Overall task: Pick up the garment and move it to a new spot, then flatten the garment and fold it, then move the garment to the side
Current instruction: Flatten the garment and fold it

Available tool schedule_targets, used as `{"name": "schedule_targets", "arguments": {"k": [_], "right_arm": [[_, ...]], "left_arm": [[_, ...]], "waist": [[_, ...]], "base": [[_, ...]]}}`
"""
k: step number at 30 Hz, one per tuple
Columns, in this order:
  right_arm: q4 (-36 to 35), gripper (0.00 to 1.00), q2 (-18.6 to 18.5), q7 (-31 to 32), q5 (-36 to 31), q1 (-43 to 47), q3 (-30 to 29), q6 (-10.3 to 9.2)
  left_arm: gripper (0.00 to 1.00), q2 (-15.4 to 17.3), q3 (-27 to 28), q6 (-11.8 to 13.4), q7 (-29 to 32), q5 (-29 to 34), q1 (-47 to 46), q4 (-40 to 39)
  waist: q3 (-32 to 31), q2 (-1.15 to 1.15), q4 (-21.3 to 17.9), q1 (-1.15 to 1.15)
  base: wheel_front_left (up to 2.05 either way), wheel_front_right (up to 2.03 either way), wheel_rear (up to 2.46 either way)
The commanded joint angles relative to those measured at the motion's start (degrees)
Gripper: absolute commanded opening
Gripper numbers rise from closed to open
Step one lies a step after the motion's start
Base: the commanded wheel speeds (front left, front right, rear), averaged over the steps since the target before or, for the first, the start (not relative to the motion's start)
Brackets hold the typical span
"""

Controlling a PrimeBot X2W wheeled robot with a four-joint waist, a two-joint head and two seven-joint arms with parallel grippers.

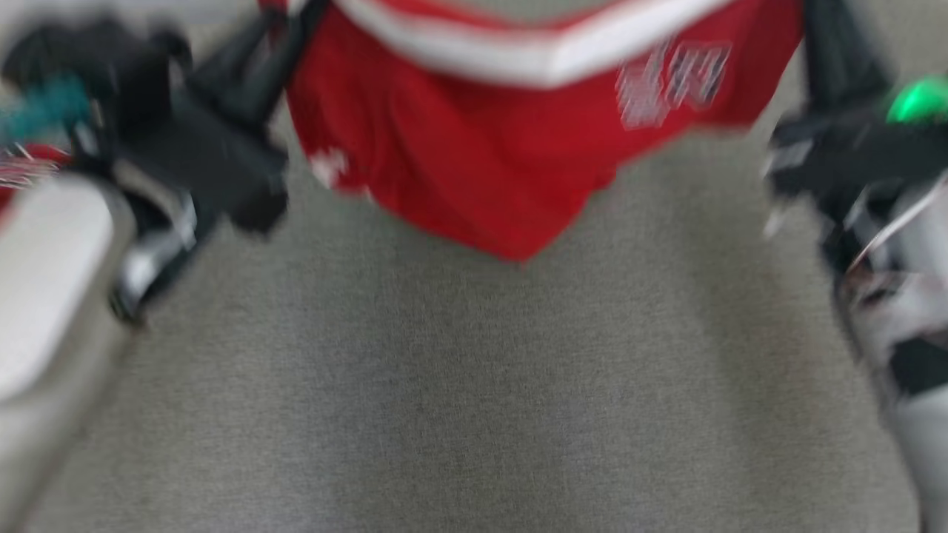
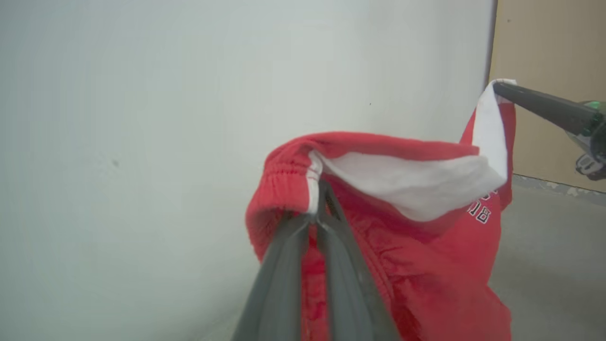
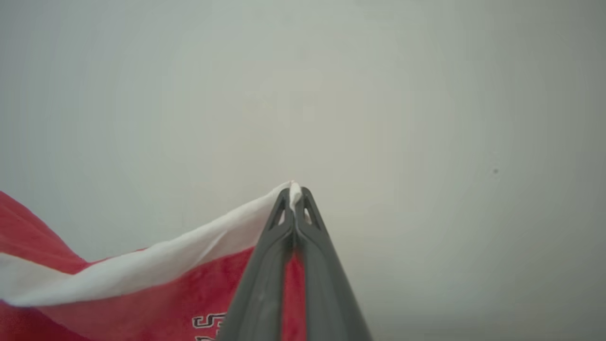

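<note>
- Two grippers hold the garment (image 1: 481, 163) between them. The head view is blurred, but it shows the red cloth hanging in front of the grey surface (image 1: 474, 385). I cannot tell whether its lowest fold touches down.
- My left gripper (image 2: 316, 210) is closed on the elastic waistband. In its wrist view the two dark fingers meet at the tips, with the gathered red hem and a white seam pinched between them.
- My right gripper (image 3: 294, 192) is closed as well, clamped on a white corner of the same waistband. A small tuft of white cloth pokes out just past its tips.
- Seen from the left wrist, the right gripper sits up and to the right of my left fingertips, well apart. The white inner band sags from one gripper to the other.
- Red cloth drapes below both grippers and comes to a point roughly midway between them.
- White and dark lettering (image 1: 670, 81) sits on the cloth near the right gripper, just below its fingers.
- A green light (image 1: 918, 100) glows on the right gripper's body.
- Beyond both sets of fingertips stands a pale wall (image 2: 142, 142), and a tan panel (image 2: 549, 57) shows behind the right gripper.
</note>
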Motion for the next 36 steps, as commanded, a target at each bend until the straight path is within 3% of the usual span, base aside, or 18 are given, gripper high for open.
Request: {"name": "schedule_targets", "arguments": {"k": [1,8,13,19,28,36], "right_arm": [[0.1,0.0,-0.3,0.6,0.9,-2.1,-0.3,-0.14],[5.6,0.0,-2.3,8.0,5.8,-25.6,-1.9,-0.14],[11.3,0.0,-3.6,11.1,4.0,-42.7,-1.1,-0.14],[19.3,0.0,-3.6,10.1,1.2,-59.2,0.9,-0.14],[31.8,0.0,-2.9,7.4,0.0,-70.1,4.0,-0.14],[37.8,0.0,-2.5,4.0,3.2,-69.3,8.5,-0.14]], "left_arm": [[0.0,0.5,-0.6,0.1,0.7,-0.8,-2.7,0.2],[0.0,0.3,-6.0,0.1,6.1,-8.9,-28.5,9.8],[0.0,-1.4,-8.5,0.1,7.9,-11.6,-44.9,18.3],[0.0,-2.1,-12.0,0.1,7.6,-12.9,-59.9,25.3],[0.0,-4.2,-18.7,0.1,5.4,-16.6,-68.2,32.6],[0.0,-3.6,-26.2,0.1,2.7,-20.8,-67.2,34.3]], "waist": [[8.2,-0.01,-0.4,-0.01],[17.8,-0.01,-0.9,-0.01],[22.5,-0.01,-1.6,-0.01],[25.6,-0.01,-3.0,-0.01],[27.2,-0.01,-3.0,-0.01],[28.6,-0.01,-4.3,-0.01]], "base": [[0.0,0.0,0.0],[0.0,0.0,0.0],[0.0,0.0,0.0],[0.0,0.0,0.0],[0.0,0.0,0.0],[0.0,0.0,0.0]]}}
